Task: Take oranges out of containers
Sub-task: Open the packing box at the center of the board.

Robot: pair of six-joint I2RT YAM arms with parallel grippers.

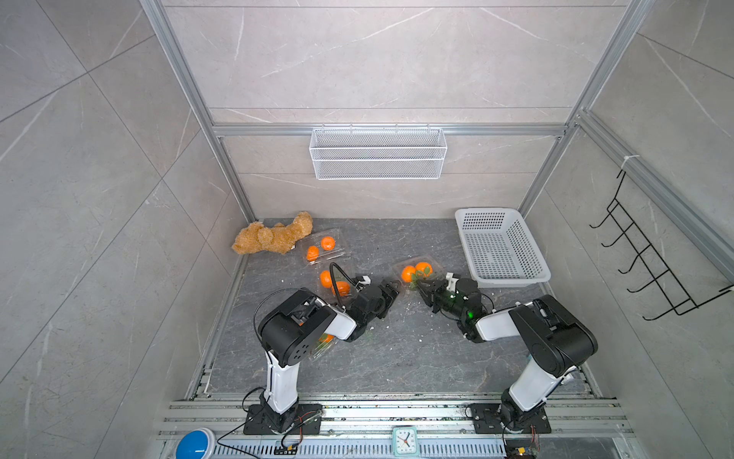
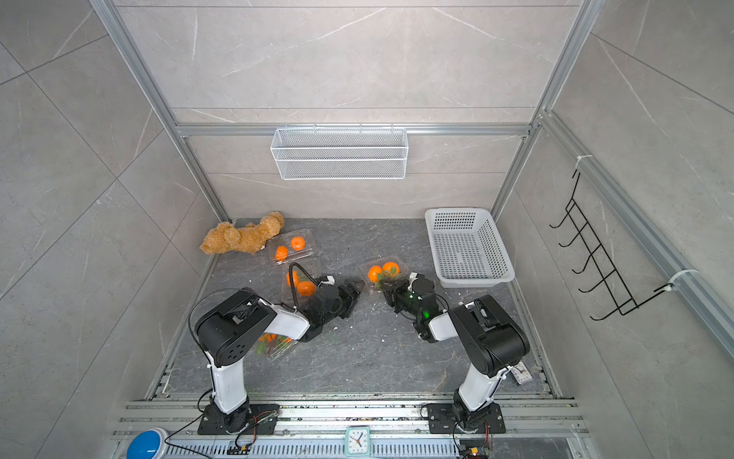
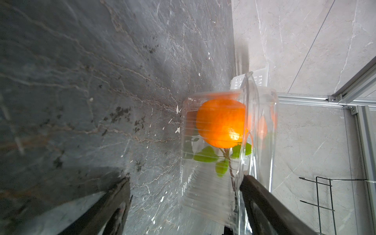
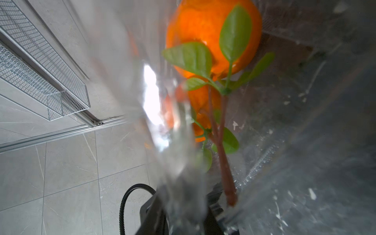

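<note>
Both top views were evenly bright, shadows soft; the frame rails (image 1: 186,83) splayed outward at 11 and 1 o'clock. In the right wrist view the container (image 4: 177,158) smeared out of focus around blown white glare; the left wrist view's near counter (image 3: 61,81) blurred.

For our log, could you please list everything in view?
oranges: six clear, orange, paired in containers; more under left arm
containers: four, clear, on table
teddy bear: one, tan, far left
perforated basket: one, white, far right
wire basket: one, white, back wall
hook rack: one, black, right wall
clock: one, mint, front
button: one, blue, front left
arms: two, black and white, near side
left end effector: one, black, open, beside central container
right end effector: one, black, at same container
</note>
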